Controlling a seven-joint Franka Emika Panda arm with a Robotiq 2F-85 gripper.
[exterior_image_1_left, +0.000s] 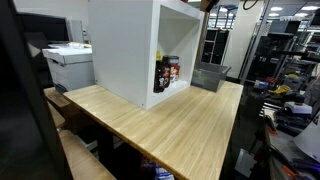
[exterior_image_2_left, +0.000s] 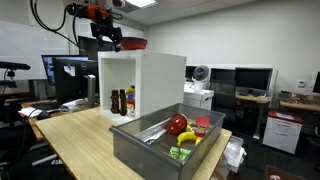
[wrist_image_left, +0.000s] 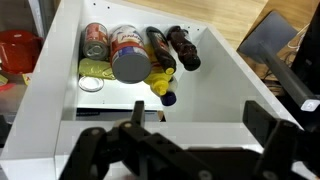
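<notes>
The gripper is hanging just above the left end of the white box in an exterior view. The red bowl is sitting on the box's top just to the right of it. The two are close together, but this view is not showing whether they are touching.

In the wrist view the fingers are standing wide apart across the bottom of the frame, with nothing between them. The red cup in the gray bin is showing at the left edge of that view, outside the box wall and well away from the gap between the fingers.

The wrist camera is looking into the open side of the white box. Two cans are standing side by side on the left. Two dark bottles are standing to their right, and a yellow thing, too blurred to name, is lying just in front of the bottles.

In both exterior views the box is resting on the wooden tabletop with a closed side facing the gray bin, which is standing just beside it. The bin is holding a red cup near its middle, with a banana just beside the cup. A small red cup is standing toward the right wall. A white carton is standing to the left of the box, beyond the tabletop's edge.
</notes>
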